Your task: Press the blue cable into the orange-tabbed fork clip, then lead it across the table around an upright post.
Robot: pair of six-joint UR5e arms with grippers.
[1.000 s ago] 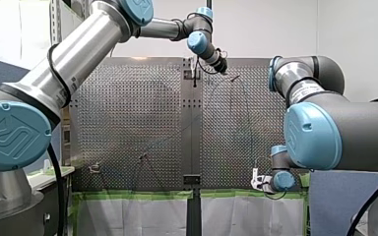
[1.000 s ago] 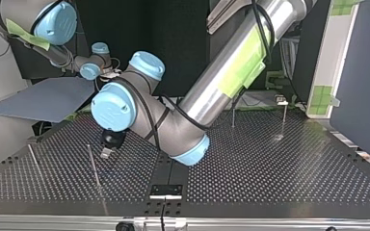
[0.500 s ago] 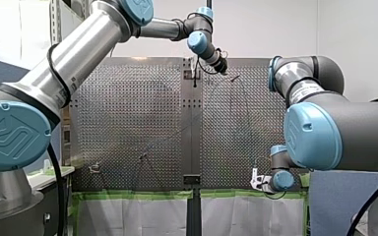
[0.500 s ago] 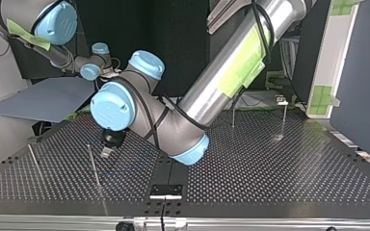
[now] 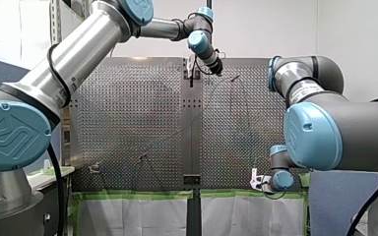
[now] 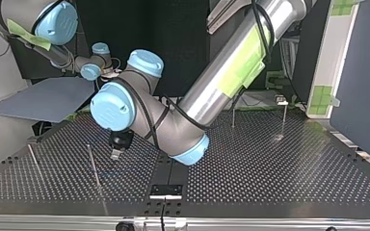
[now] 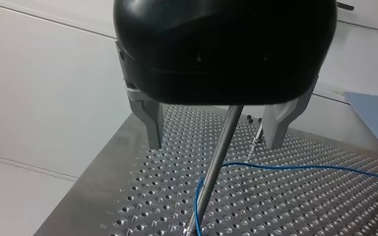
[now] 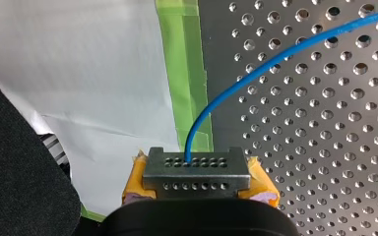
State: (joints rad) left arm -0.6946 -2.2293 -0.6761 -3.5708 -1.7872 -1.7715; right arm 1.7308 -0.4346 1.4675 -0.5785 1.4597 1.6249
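In the left wrist view my left gripper (image 7: 214,145), black with metal fingers, is open and holds nothing. A slim upright post (image 7: 219,152) stands ahead of it, in line with the gap. The blue cable (image 7: 300,168) bends around the post's foot and runs off over the perforated table. In the top view my left gripper (image 6: 117,154) hangs just above the table beside that post (image 6: 94,166). In the right wrist view my right gripper (image 8: 195,169), with yellow pads, is shut on the blue cable (image 8: 256,69), which arcs up from it over the plate. I cannot make out the orange-tabbed clip.
More upright posts stand at the top view's left (image 6: 33,159) and far right (image 6: 232,116), (image 6: 284,118). A small fixture (image 5: 94,168) sits near the front view's lower left. Green tape (image 8: 187,73) lines the table edge by my right gripper (image 5: 256,180).
My left gripper has shifted a little to the right and slightly lower in the top view, to the left in the front view. My right arm has not moved.
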